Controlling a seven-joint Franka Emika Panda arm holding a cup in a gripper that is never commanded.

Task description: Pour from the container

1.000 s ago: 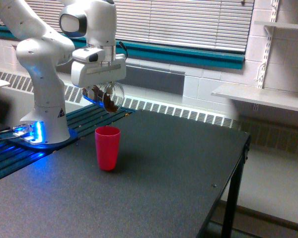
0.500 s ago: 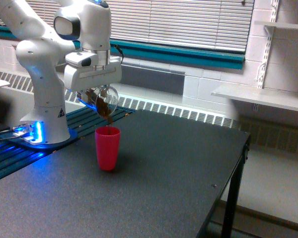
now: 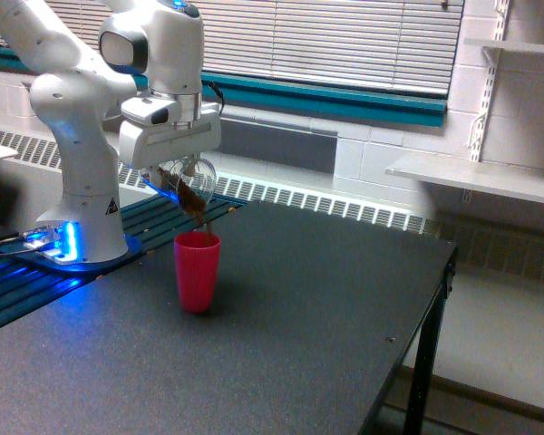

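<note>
Tilted in the claw (image 3: 183, 172), directly above the cup (image 3: 197, 271): the container (image 3: 194, 186), lip lowest, just over the cup's rim. Standing upright on the tabletop (image 3: 290, 344), toward the exterior view's left: the cup. Mounted behind and left of the cup, at the tabletop's far left: the arm's base (image 3: 83, 227).

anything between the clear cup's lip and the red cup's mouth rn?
In the exterior view, only brown bits spilling from the tilted clear cup, held in the claw, toward the red cup; no other thing sits there.
</note>
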